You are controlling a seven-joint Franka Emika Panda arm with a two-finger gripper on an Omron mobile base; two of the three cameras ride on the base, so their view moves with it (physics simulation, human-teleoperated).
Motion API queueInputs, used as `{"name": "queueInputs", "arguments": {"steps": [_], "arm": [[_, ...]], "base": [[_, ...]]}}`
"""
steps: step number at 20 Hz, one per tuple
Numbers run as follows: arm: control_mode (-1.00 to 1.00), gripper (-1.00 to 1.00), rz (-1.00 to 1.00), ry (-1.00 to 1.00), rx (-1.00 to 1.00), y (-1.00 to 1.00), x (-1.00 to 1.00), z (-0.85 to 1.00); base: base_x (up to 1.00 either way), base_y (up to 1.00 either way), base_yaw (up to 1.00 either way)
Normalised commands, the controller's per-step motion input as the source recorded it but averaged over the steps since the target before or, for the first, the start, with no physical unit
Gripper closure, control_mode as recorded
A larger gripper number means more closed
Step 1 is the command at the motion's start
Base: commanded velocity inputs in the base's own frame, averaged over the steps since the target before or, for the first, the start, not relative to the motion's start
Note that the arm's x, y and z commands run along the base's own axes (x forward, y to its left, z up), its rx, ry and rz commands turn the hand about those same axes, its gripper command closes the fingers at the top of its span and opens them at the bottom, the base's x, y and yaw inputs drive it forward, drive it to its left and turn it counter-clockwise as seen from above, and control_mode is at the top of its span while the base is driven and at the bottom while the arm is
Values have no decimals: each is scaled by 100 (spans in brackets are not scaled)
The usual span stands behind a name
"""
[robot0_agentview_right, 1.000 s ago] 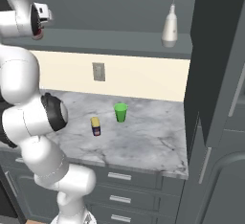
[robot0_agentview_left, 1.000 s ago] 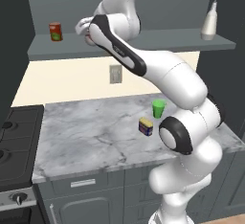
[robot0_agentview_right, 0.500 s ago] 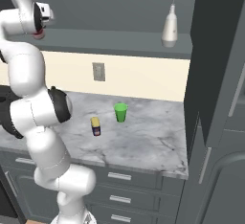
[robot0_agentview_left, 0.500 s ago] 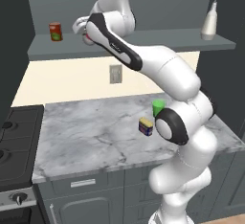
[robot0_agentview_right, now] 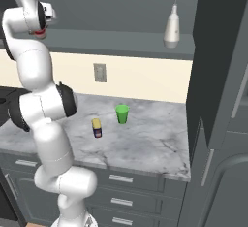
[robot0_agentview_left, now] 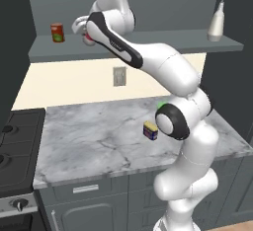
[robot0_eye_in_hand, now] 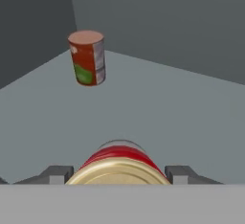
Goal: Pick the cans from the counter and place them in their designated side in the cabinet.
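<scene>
While gripping the small red-and-white can with tan lid point(robot0_eye_in_hand: 118, 166), lower end effector point(robot0_eye_in_hand: 118, 175) slowly onto grey cabinet shelf point(robot0_eye_in_hand: 158, 108), right of red can with green label point(robot0_eye_in_hand: 87, 58).

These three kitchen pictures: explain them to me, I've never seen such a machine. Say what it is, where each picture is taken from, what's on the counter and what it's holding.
It is a white robot arm on a drivable base, in a computer-rendered kitchen. Two pictures come from cameras on the base, behind the arm on its left and right. The third looks out from the hand itself.

On the marble counter stand a dark blue can with a yellow top and a green cup.

The arm reaches up to the cabinet shelf. Its gripper is closed on a red-and-white can with a tan lid, held over the shelf. Further along stands a red can with a green label, and at the shelf's other end a pale bottle.
</scene>
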Motion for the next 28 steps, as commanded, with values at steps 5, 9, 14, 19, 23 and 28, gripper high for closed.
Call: {"name": "queueInputs", "arguments": {"steps": [5,9,14,19,23,28], "arm": [[-100,100,0,3,-1,9,24,0],[-100,100,-1,3,-2,10,24,0],[-100,100,-1,4,-1,9,24,0],[-100,100,-1,4,-1,8,22,0],[-100,100,-1,4,-1,8,22,0],[-100,100,-1,4,-1,8,22,0]], "base": [[0,0,0],[0,0,0],[0,0,0],[0,0,0],[0,0,0],[0,0,0]]}}
